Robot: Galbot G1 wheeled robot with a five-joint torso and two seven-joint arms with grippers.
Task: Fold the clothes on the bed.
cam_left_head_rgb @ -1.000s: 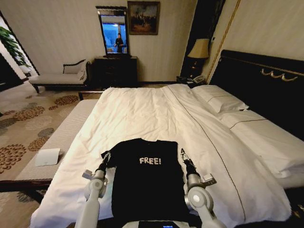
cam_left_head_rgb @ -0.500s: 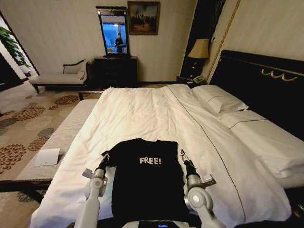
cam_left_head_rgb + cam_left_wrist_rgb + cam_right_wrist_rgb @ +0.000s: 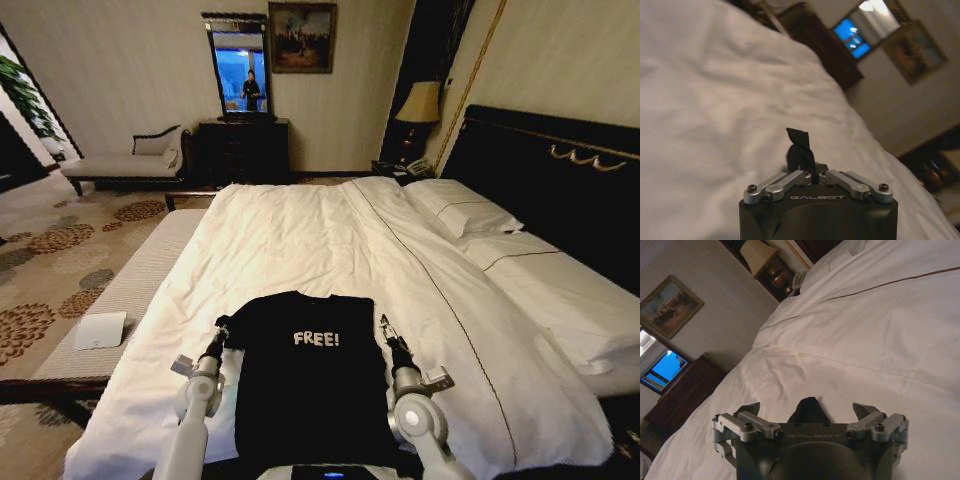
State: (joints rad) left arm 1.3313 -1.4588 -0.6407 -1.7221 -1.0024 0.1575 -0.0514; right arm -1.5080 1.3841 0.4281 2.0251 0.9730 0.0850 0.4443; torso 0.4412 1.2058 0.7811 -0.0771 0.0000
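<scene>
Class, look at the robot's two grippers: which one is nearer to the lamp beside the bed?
The right. The right gripper sits at the T-shirt's edge on the headboard side, toward the lamp; the left gripper, shut on the opposite sleeve, lies farther across the bed.

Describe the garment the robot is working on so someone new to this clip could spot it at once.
On the large white-sheeted bed with the dark headboard, look at the near edge, between the two grippers. There lies the black short-sleeved T-shirt, flat and chest up. It is the only dark item on the white bedding, and white "FREE!" lettering marks it.
</scene>
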